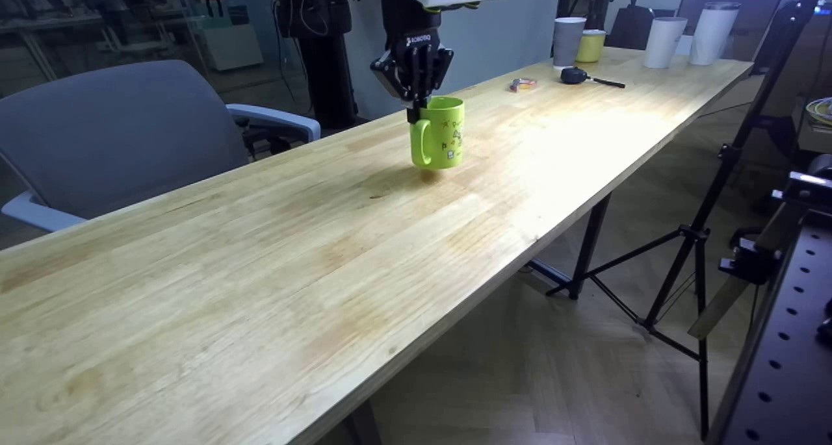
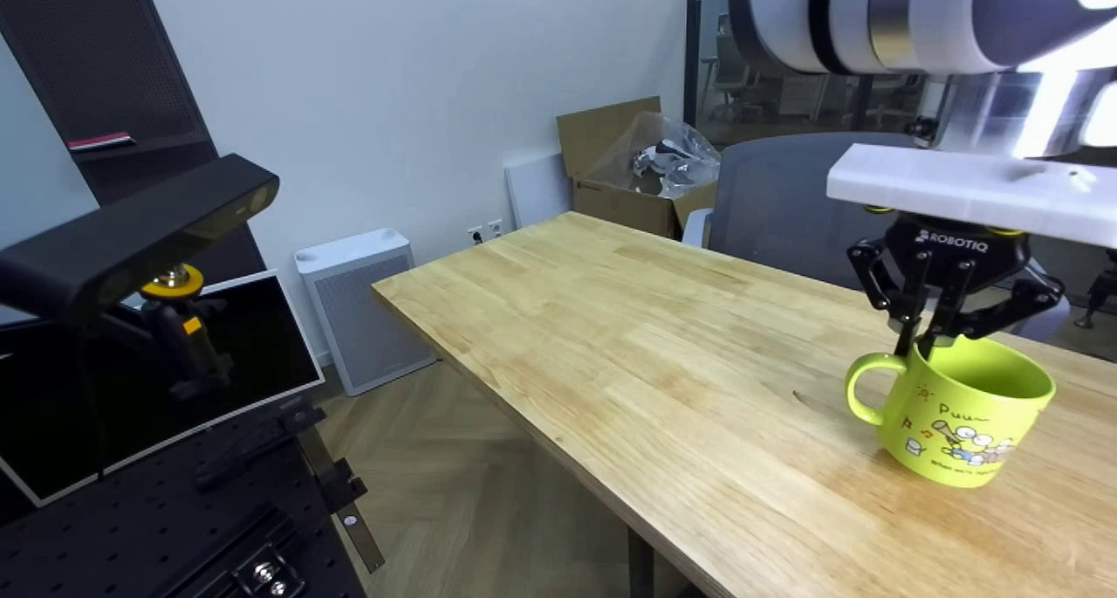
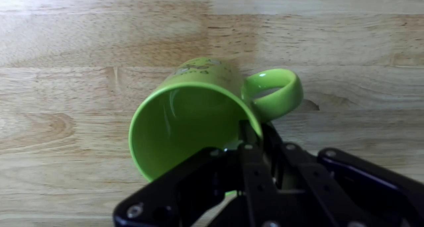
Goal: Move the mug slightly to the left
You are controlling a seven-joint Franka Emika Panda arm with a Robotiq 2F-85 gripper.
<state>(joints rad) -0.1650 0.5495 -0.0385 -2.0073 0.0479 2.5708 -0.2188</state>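
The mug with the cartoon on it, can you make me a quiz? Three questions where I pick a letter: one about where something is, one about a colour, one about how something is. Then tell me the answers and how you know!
1. Where are the two fingers of the tool on the mug?
A. Both inside it
B. One inside, one outside
C. Both outside it

2. What colour is the mug?
A. Lime green
B. Red
C. Blue

3. Which way does the mug's opening face?
A. Down
B. Sideways
C. Up

Right letters:
1: B, because the wrist view shows the mug's wall between the fingers.
2: A, because lime green shows in all three views.
3: C, because the wrist view looks down into the mug.
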